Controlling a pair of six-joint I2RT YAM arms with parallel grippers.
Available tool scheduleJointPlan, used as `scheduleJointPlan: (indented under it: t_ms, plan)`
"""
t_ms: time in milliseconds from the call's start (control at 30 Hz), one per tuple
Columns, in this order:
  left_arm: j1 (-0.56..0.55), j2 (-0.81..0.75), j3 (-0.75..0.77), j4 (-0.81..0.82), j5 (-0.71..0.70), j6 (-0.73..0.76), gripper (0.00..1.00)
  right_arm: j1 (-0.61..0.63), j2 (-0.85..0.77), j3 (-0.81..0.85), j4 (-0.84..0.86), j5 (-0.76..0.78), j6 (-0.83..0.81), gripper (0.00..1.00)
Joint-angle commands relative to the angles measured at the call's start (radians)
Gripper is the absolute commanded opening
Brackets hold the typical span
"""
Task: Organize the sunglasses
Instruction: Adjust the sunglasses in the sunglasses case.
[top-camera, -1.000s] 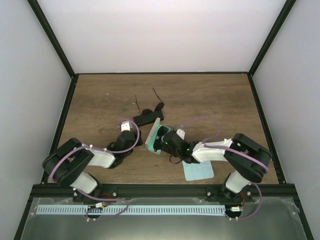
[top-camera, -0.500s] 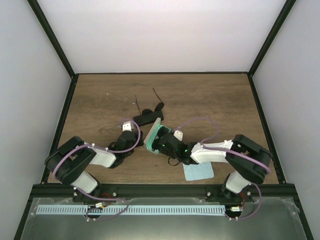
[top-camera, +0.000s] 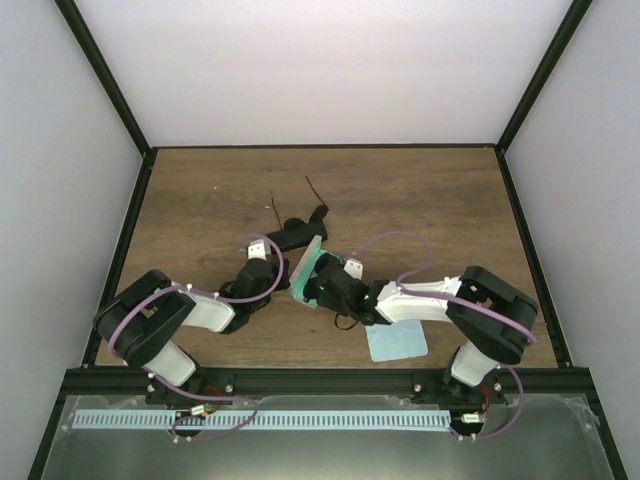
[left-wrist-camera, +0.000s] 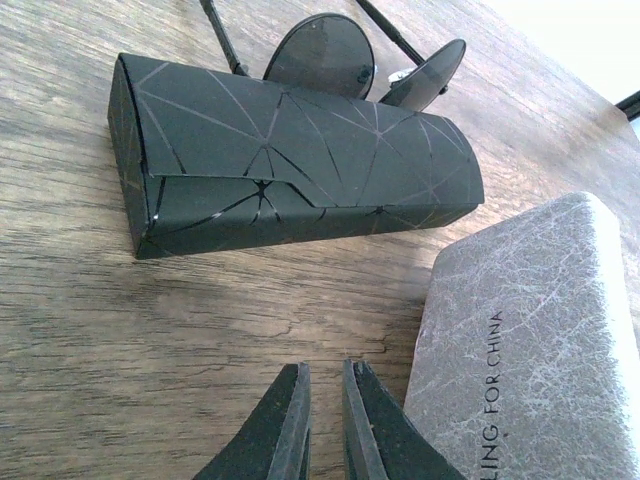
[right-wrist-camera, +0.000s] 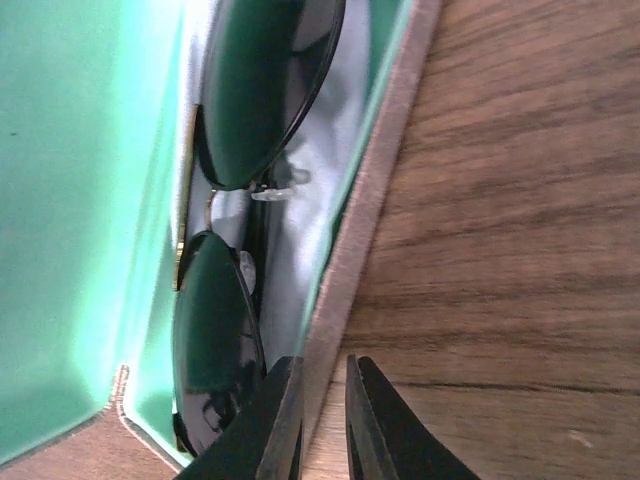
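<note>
Both arms have edged inward toward the middle of the desk (top-camera: 430, 195): the left arm (top-camera: 195, 315) a little farther forward, the right arm (top-camera: 430, 300) a little farther left.

Between them stands the open case (top-camera: 304, 270), grey outside and green inside, with its lid tipped up. Just beyond it lies the closed black case (top-camera: 296, 236), set slantwise. A blue cloth (top-camera: 396, 342) lies near the right arm's base, well apart from both.

One pair, the cased pair (right-wrist-camera: 262, 95), sits inside the open case with its lenses in line along the case's length and close to the rim. The loose pair (left-wrist-camera: 322, 52) lies on the desk touching the far side of the black case, lenses side by side across the left wrist view, thin arms pointing away.

That loose pair is what the next move turns on. It lies straight ahead of the left fingers (left-wrist-camera: 298, 405), with the black case between them, and the left arm is the nearer one. These fingers are closed to a slit and hold nothing.

The right fingers (right-wrist-camera: 285, 400) are nearly together with the open case's rim running down between them, apparently pinching it; the cased pair lies just beside them, inside the wall.
</note>
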Motion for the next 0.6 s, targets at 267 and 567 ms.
scheduleJointPlan:
  t_ms: [267,567]
  plan:
    - [-0.002,0.017,0.01,0.044,0.031,-0.004,0.11,0.006,0.112,0.167,-0.047,0.01,-0.062,0.13]
    - [-0.003,0.012,0.014,0.041,0.029,0.005,0.11,0.007,0.009,0.064,-0.071,0.024,-0.016,0.13]
